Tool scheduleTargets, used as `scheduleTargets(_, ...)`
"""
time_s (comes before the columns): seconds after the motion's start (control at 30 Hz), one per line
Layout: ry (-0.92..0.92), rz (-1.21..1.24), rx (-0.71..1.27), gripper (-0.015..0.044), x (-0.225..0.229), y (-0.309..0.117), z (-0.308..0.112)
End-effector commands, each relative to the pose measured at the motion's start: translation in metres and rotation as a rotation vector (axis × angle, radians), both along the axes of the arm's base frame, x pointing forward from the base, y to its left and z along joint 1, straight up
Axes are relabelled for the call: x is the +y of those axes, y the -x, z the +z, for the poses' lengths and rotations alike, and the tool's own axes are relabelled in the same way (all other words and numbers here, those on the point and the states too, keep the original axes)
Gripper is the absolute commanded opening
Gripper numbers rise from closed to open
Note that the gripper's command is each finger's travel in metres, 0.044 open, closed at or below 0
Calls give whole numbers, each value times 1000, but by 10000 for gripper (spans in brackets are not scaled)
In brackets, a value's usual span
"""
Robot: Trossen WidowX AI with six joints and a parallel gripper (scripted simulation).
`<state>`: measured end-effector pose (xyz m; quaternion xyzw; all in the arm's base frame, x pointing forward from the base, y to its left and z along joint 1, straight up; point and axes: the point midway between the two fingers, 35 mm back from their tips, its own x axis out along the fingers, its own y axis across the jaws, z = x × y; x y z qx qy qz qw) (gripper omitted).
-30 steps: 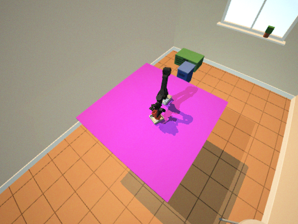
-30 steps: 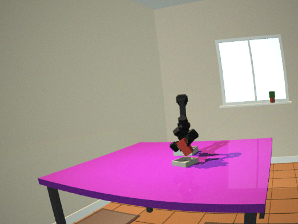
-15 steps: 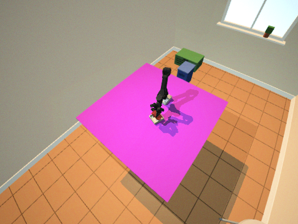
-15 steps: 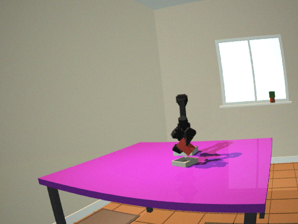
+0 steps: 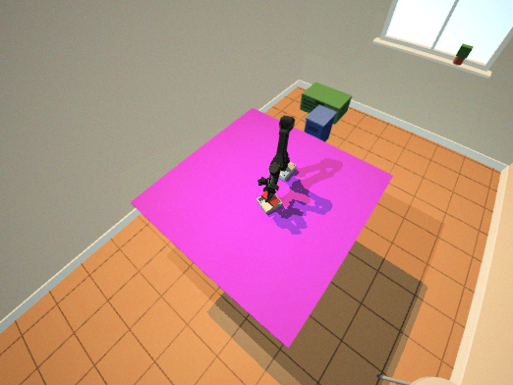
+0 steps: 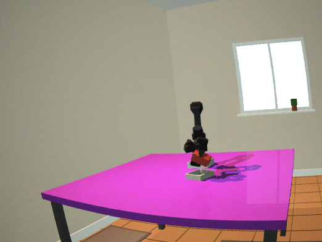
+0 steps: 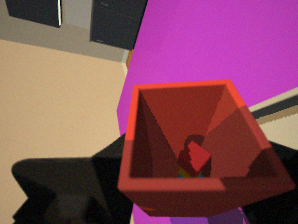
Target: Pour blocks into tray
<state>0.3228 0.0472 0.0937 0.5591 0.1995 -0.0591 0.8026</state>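
Black claw (image 5: 268, 194) (image 6: 198, 153) part-open, clamped on tilted red square cup (image 5: 271, 198) (image 6: 201, 158) (image 7: 172, 107) w/ red block (image 7: 198, 156) inside, above shallow off-white tray (image 5: 265, 206) (image 6: 195, 177).

Bright window, hard purple shadows, soft grainy blur

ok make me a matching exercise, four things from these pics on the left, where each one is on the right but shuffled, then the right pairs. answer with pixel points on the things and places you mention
1. cup (image 5: 273, 198) (image 6: 202, 158) (image 7: 177, 107)
2. red block (image 7: 199, 156)
3. potted plant (image 5: 462, 54) (image 6: 293, 104)
4. blue box (image 5: 320, 118)

A. on the windowsill
B. gripped and tilted
C. beside the green cabinet
D. inside the cup

Right pairs: 1-B, 2-D, 3-A, 4-C
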Motion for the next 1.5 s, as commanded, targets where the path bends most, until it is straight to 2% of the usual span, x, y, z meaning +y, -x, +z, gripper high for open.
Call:
scheduleTargets(0.0, -86, -38, 9, 0, 0, -1, 0)
scheduleTargets(1.47, -965, -409, 132, 0, 2, -3, -4)
